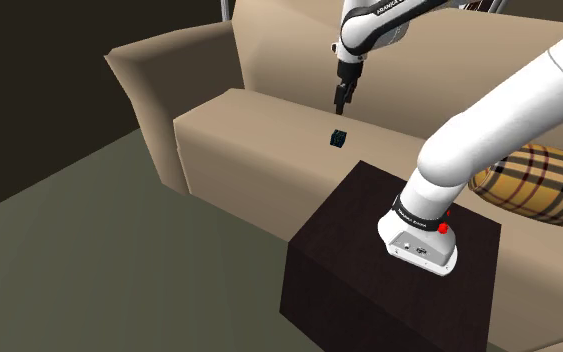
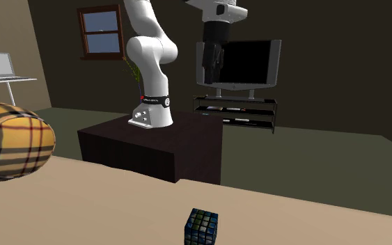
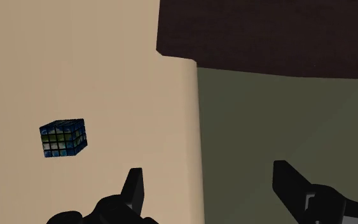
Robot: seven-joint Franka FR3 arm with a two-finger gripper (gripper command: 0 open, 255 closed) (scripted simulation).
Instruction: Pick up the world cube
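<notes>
Hand [image 1: 342,97] spread, empty, hanging well above sofa seat [image 1: 259,125]. World cube [image 3: 63,138] on seat, offset to one side of fingers [image 3: 135,183]. Risk of missing on straight descent, or clipping cube with one finger

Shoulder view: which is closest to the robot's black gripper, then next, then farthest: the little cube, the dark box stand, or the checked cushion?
1. World cube: on the sofa seat, just below the open gripper.
2. Dark box stand: against the seat's front, toward the view's lower right.
3. Checked cushion: at the view's right edge, past the stand.
</notes>
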